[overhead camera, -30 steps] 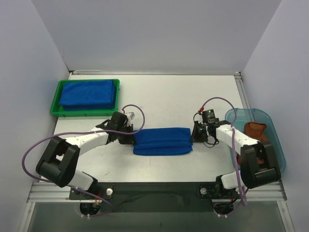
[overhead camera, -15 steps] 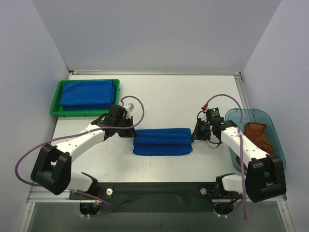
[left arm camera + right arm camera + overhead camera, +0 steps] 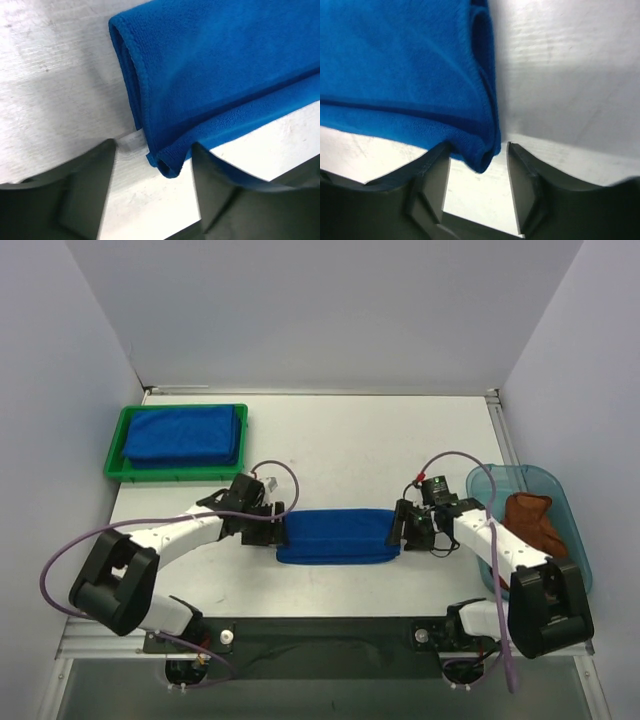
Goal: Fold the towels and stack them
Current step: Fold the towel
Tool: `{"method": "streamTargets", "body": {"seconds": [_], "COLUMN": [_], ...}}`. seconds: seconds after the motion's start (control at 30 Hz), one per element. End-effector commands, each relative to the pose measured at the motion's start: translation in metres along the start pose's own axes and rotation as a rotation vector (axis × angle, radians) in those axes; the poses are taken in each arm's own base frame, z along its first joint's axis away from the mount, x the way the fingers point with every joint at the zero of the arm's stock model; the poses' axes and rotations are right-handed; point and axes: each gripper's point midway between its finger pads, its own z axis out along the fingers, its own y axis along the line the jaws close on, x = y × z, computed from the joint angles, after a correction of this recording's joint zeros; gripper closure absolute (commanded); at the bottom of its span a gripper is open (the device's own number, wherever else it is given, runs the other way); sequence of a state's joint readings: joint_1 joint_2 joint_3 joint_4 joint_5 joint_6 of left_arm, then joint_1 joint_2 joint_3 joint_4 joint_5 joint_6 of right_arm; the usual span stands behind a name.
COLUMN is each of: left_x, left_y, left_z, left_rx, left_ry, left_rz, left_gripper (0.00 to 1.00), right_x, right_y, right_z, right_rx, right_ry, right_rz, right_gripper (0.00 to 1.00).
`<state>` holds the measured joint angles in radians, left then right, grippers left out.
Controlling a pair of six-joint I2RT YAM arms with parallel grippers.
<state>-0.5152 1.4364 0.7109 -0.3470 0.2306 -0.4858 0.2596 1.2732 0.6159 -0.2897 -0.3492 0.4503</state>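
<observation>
Left end effector [image 3: 154, 146] astride blue towel [image 3: 215, 75] corner

My two arms, white and black

I see white links on my left arm [image 3: 175, 531] and right arm [image 3: 495, 545], bulky black joint housings [image 3: 110, 585], a purple cable [image 3: 452, 453] looping along each, and dark grey angular fingers [image 3: 85, 200].

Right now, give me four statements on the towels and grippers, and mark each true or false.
1. A folded blue towel lies on the table between the left gripper and the right gripper. True.
2. The rust-brown towel sits in the green tray. False: it is in the teal bin.
3. Both grippers are open. True.
4. The green tray is bare. False: blue towelling fills it.
</observation>
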Motion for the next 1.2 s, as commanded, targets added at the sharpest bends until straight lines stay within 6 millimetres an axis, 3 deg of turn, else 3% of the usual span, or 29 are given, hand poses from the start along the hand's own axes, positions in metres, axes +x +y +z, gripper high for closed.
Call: {"method": "streamTargets", "body": {"seconds": [0.0,0.17,0.27,0.33,0.4,0.5,0.63,0.8,0.9,1.0,1.17], "left_x": [-0.027,-0.048,-0.061,-0.073,-0.075,-0.074,-0.045,0.006,0.022,0.023,0.01], "left_y": [-0.018,-0.048,-0.071,-0.089,-0.099,-0.106,-0.088,-0.056,-0.047,-0.04,-0.049], "left_z": [-0.03,-0.079,-0.092,-0.095,-0.081,-0.055,-0.014,0.008,0.005,-0.002,-0.023], "left_rx": [0.031,0.09,0.124,0.142,0.149,0.133,0.072,0.036,0.033,0.015,0.034], "left_ry": [-0.127,-0.256,-0.307,-0.336,-0.309,-0.265,-0.147,-0.066,-0.071,-0.09,-0.157], "left_rz": [0.02,0.044,0.058,0.078,0.091,0.101,0.087,0.027,0.012,0.011,0.015], "left_gripper": [0.25,0.21,0.23,0.27,0.3,0.35,0.4,0.43,0.44,0.46,0.45], "right_x": [-0.001,-0.019,-0.036,-0.046,-0.053,-0.054,-0.032,0.014,0.026,0.025,0.014], "right_y": [0.018,0.044,0.056,0.063,0.068,0.069,0.056,0.034,0.031,0.033,0.049], "right_z": [-0.02,-0.06,-0.07,-0.066,-0.055,-0.035,-0.006,0.01,0.008,0.0,-0.015], "right_rx": [-0.04,-0.077,-0.092,-0.097,-0.103,-0.106,-0.084,-0.078,-0.097,-0.114,-0.181], "right_ry": [-0.035,-0.18,-0.242,-0.253,-0.256,-0.246,-0.17,-0.044,-0.038,-0.063,-0.116], "right_rz": [-0.05,-0.123,-0.121,-0.105,-0.08,-0.052,-0.005,0.015,0.019,0.008,0.007], "right_gripper": [0.44,0.43,0.47,0.57,0.62,0.63,0.67,0.81,0.82,0.82,0.8]}}
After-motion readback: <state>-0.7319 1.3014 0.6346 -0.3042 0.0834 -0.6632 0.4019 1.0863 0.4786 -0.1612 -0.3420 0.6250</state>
